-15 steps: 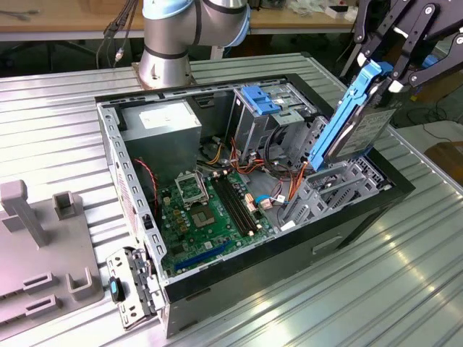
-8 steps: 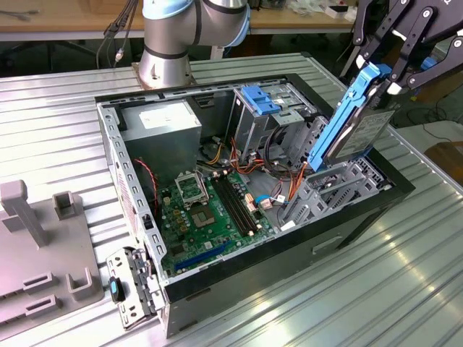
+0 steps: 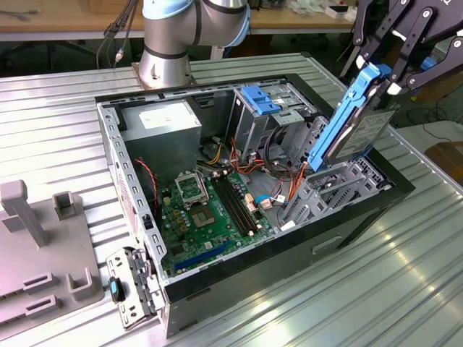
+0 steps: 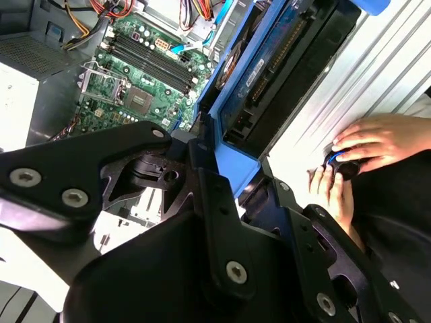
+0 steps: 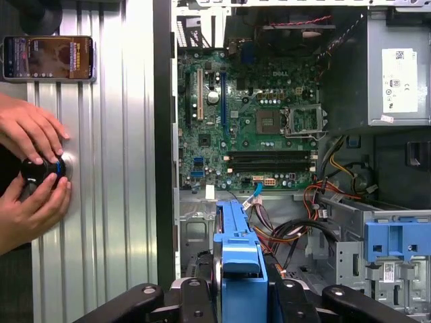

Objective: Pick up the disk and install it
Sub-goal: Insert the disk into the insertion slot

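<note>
Ribbed sheet metal covered the desk (image 3: 304, 303), and on it an open black computer case (image 3: 289, 254) lay on its side with its green motherboard (image 3: 206, 210) exposed. Judging by how things lay, the pick-up part of the job was done: the black linkage-fingered tool (image 3: 387, 78) was closed on the upper end of the flat rectangular disk (image 3: 356, 131), a dark metal drive framed by a blue plastic carrier rail, and held it clear of the desk above the case's corner at the exterior view's right. Installation looked unfinished, since most of the disk stood out above the grey metal drive cage (image 3: 325, 191) rather than lying seated in it. Its long axis ran steeply, tilted off upright, with the gripped end high toward the exterior view's right and the lower end pointing down toward the cage mouth; whether that end touched the cage could not be told. It stood on edge, one broad grey face turned toward the exterior camera. In the first wrist view, a person's hands (image 5: 30, 134) rested on the desk beside the case.
</note>
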You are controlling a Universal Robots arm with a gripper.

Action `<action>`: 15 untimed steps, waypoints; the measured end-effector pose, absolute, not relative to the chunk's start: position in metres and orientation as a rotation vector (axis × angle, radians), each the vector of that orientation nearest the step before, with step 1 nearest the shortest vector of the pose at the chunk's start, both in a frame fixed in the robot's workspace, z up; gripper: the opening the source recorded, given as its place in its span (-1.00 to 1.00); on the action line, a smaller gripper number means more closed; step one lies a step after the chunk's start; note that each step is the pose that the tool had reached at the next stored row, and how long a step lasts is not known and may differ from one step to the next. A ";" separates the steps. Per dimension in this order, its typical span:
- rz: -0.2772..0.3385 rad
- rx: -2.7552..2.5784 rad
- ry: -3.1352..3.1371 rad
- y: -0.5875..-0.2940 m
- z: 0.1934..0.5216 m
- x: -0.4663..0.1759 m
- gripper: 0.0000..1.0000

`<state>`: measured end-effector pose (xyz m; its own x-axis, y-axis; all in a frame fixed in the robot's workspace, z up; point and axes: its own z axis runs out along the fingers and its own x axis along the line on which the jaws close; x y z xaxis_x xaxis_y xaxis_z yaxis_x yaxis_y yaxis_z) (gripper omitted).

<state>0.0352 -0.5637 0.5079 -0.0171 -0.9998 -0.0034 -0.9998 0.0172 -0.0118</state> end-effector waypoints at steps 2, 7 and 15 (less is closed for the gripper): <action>-0.030 -2.186 2.224 -0.564 0.507 0.035 -0.25; -0.052 -2.175 2.213 -0.564 0.504 0.036 -0.25; -0.054 -2.175 2.212 -0.564 0.503 0.036 -0.25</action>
